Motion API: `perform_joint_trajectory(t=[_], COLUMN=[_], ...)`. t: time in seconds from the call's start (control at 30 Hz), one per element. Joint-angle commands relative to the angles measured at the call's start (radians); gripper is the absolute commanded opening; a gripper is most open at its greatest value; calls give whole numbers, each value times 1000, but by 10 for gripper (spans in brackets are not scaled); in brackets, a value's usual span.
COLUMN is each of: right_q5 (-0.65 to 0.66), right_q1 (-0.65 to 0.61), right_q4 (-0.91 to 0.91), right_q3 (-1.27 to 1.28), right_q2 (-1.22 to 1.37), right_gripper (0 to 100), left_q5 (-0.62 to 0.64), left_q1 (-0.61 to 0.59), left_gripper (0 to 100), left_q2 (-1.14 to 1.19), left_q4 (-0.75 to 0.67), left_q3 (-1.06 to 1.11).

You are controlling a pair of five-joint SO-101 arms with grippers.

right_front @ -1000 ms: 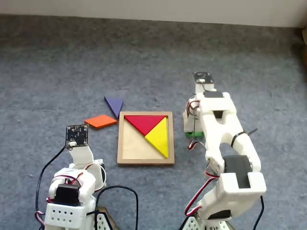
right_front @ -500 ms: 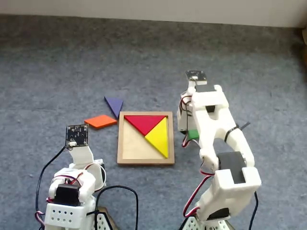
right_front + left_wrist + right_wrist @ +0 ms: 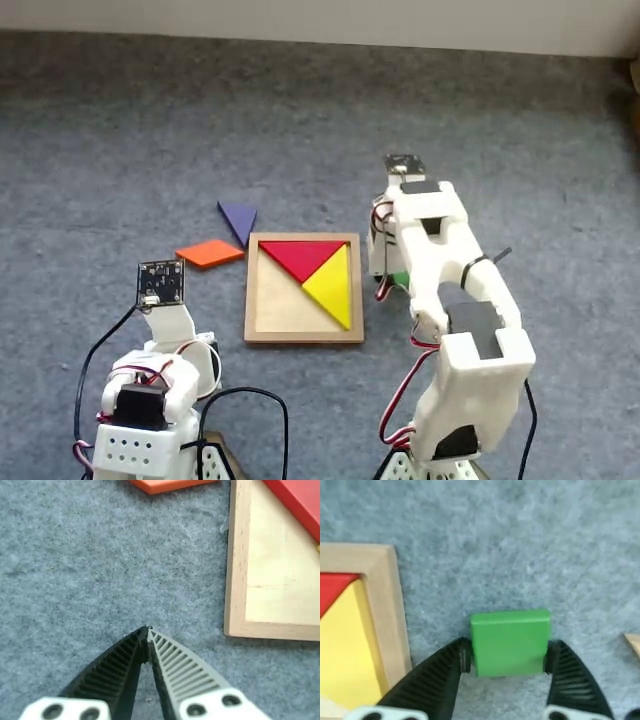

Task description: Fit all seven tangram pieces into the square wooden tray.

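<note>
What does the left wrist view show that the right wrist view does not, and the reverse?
Left wrist view, not the right: the orange piece on the carpet, and the left gripper, shut and empty. Right wrist view, not the left: the green square held in the right gripper, beside the tray. Both: the tray rim and the red triangle inside it, with carpet around.

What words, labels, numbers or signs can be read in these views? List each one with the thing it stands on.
None can be read.
The square wooden tray, red triangle piece, yellow triangle piece, orange parallelogram piece, purple triangle piece and green square block are all plain.
The dark circuit board on the left arm's wrist has marks too small to read.
</note>
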Motion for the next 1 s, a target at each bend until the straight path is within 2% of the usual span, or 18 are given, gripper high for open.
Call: perform_joint_trajectory(t=[0.0, 0.3, 0.43, 0.63, 0.83, 0.97], right_q5=[74, 81, 83, 80, 78, 80], right_q1=[12, -2, -87, -308, -455, -476], right_q4=[-16, 15, 18, 2, -239, -367], right_q3=[-24, 31, 102, 196, 352, 427], right_q2=[-54, -337, -487, -573, -573, -572], right_gripper=[122, 111, 111, 111, 111, 111], left_q5=[-3, -3, -3, -3, -3, -3], left_q1=[12, 12, 12, 12, 12, 12], left_gripper=[6, 6, 6, 6, 6, 6], left_q2=[-28, -28, -28, -28, -28, -28], left_q4=[3, 3, 3, 3, 3, 3], left_q3=[19, 19, 19, 19, 19, 19])
